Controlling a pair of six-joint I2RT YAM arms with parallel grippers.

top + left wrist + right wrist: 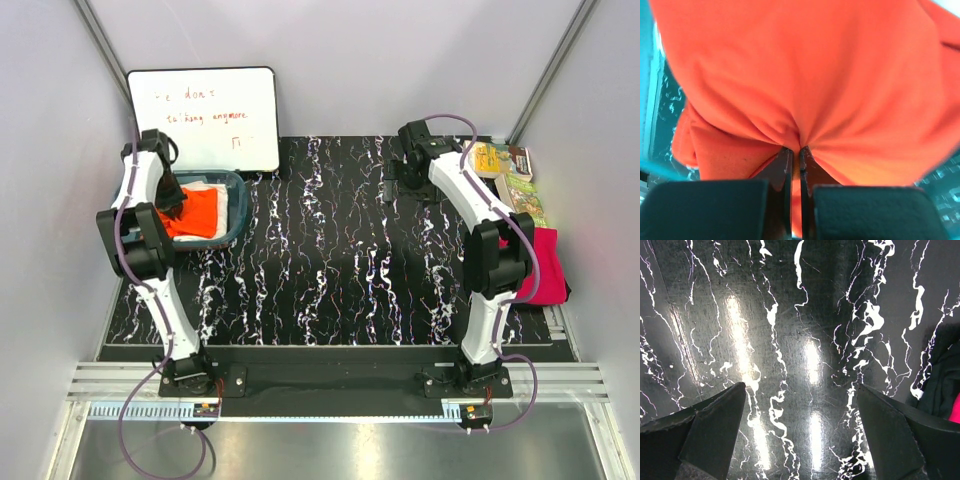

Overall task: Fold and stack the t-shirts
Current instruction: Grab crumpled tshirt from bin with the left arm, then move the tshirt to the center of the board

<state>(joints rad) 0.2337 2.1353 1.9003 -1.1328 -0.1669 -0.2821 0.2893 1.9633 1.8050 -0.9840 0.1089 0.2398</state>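
Left gripper (pixel 795 152) clenched on the orange t-shirt (pixel 815 75) inside the teal tub (pixel 241 205), right gripper (pixel 800 395) spread wide over the counter (pixel 330 270), so it's the pickup step, next move likely needs a clean lift out onto the counter.

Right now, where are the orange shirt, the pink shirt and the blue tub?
orange t-shirt (pixel 200 212): top view, middle of the cloth.
pink t-shirt (pixel 548 262): top view, middle of the bundle.
teal tub (pixel 241 208): top view, right rim.
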